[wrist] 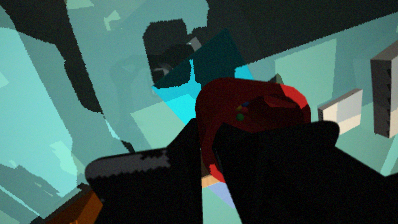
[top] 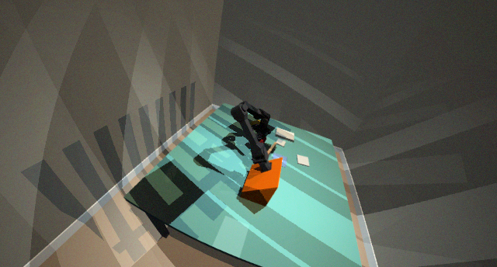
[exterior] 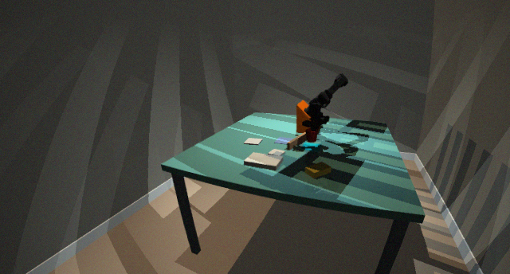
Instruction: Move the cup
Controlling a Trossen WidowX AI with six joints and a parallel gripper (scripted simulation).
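A: Reading the wrist view from its left edge, what did we have?

B: At lower left we had an orange block point(wrist: 75, 212), then the teal surface point(wrist: 40, 100) crossed by dark shadows. Near the middle sat the bright cyan pad point(wrist: 182, 102), and just right of centre our pincer point(wrist: 207, 150) was clamped on the near wall of the red cup point(wrist: 250, 112).

A: So we were holding it, not merely touching?

B: Yes, the jaws stood narrow with the cup's wall pinched between them. A few small coloured marbles point(wrist: 241, 111) showed inside; we could not count them.

A: And further right?

B: A pale block point(wrist: 341, 109) and a taller striped one point(wrist: 386, 95) at the right edge, both apart from the cup.

A: Where was the cup relative to the pad?

B: In the exterior view the cup point(exterior: 311, 135) hung under the pincer point(exterior: 312, 128), just above the cyan pad point(exterior: 308, 145), a wooden bar point(exterior: 296, 141) just to its left and a pale violet pad point(exterior: 283, 140) further left.

A: Which pad was the goal?

B: We could not tell. We judged the sound course was to keep the rim level, lower straight until the base sat flat, and only then part the jaws and lift straight off the wall.
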